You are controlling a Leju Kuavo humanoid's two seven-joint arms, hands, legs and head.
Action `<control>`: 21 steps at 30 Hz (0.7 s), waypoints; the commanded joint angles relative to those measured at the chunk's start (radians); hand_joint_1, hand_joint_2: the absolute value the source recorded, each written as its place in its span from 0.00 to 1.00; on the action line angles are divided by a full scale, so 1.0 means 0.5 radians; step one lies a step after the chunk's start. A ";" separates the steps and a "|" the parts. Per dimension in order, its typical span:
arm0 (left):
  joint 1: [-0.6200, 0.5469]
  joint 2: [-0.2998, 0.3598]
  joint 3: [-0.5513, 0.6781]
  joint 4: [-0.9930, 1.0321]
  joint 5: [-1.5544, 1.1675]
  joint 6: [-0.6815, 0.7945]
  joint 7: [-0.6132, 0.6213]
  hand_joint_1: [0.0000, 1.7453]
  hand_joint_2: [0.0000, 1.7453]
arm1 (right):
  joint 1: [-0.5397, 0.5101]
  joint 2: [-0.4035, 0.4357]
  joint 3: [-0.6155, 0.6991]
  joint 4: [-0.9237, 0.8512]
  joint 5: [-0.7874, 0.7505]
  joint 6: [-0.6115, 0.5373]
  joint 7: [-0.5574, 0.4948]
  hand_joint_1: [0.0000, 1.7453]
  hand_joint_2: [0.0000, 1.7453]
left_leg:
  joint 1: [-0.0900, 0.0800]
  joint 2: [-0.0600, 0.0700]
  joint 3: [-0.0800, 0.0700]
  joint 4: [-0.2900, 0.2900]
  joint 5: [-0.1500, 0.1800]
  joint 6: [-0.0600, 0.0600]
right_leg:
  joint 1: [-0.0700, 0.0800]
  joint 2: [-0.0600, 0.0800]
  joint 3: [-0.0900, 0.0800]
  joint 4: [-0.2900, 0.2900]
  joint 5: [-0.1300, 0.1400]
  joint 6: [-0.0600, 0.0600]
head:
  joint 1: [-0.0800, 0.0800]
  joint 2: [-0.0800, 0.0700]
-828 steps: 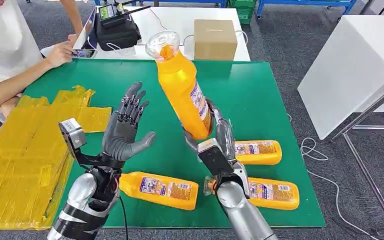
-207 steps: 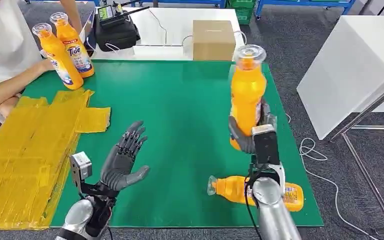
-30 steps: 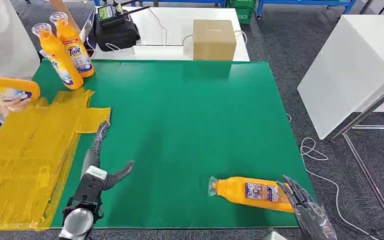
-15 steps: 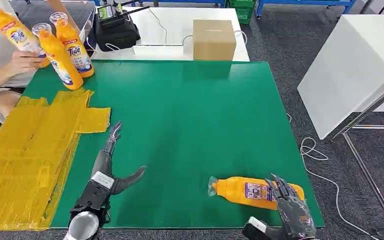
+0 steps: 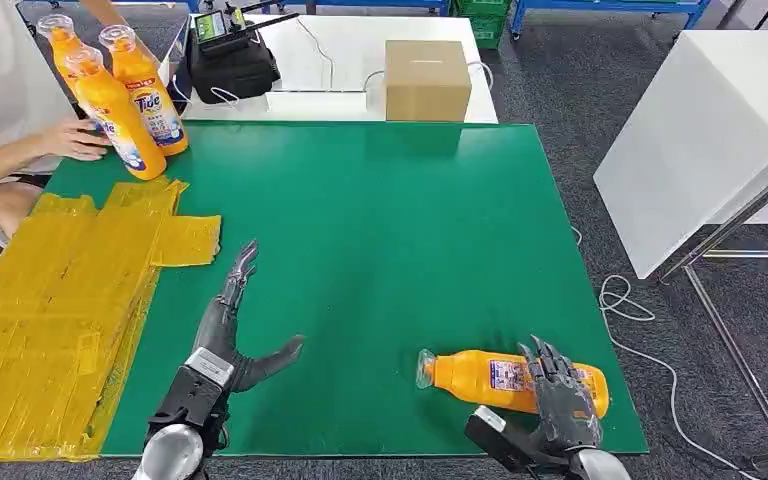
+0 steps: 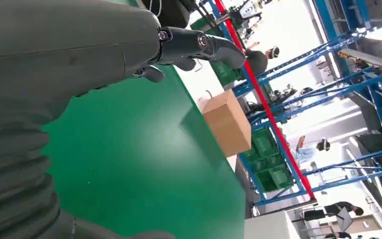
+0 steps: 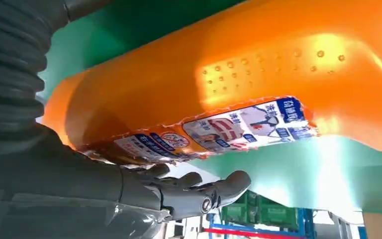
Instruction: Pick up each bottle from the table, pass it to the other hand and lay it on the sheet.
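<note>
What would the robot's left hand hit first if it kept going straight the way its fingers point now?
The left hand points up the green table, slightly right. That line looks free across the mat. The first thing roughly ahead would be the cardboard box beyond the far edge, though depth is hard to judge.

Beyond the green desk [image 5: 410, 220] a brown cardboard box [image 5: 428, 79] stands on a white table [image 5: 345, 45] beside a black device [image 5: 230, 60], a person's hand [image 5: 75, 138] rests at the desk's far left corner, and a white cable [image 5: 628, 300] lies on the grey floor [image 5: 580, 90].
</note>
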 commanded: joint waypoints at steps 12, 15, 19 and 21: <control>-0.095 0.011 -0.031 0.136 0.063 -0.022 0.057 0.00 1.00 | -0.132 0.300 -0.226 0.589 0.374 0.244 0.064 1.00 1.00 | 0.004 0.002 0.017 -0.004 0.001 -0.007 | 0.002 0.002 0.015 -0.007 -0.002 -0.006 | -0.001 0.000; -0.091 0.008 -0.030 0.130 0.071 -0.023 0.062 0.00 1.00 | -0.162 0.305 -0.247 0.573 0.378 0.268 0.061 1.00 1.00 | 0.004 0.002 0.015 -0.002 0.004 -0.004 | 0.002 0.002 0.014 -0.006 -0.003 -0.006 | 0.000 0.000; -0.095 0.017 -0.036 0.136 0.085 -0.025 0.062 0.00 1.00 | -0.179 0.300 -0.283 0.578 0.360 0.305 0.011 1.00 1.00 | 0.003 0.001 0.015 -0.004 0.008 0.000 | 0.001 0.002 0.016 -0.007 -0.002 -0.007 | 0.000 0.000; -0.094 0.014 -0.032 0.130 0.096 -0.025 0.052 0.00 1.00 | -0.203 0.325 -0.322 0.575 0.356 0.258 -0.019 1.00 1.00 | 0.003 0.001 0.016 -0.004 0.008 0.000 | 0.001 0.001 0.017 -0.008 -0.003 -0.008 | 0.000 0.000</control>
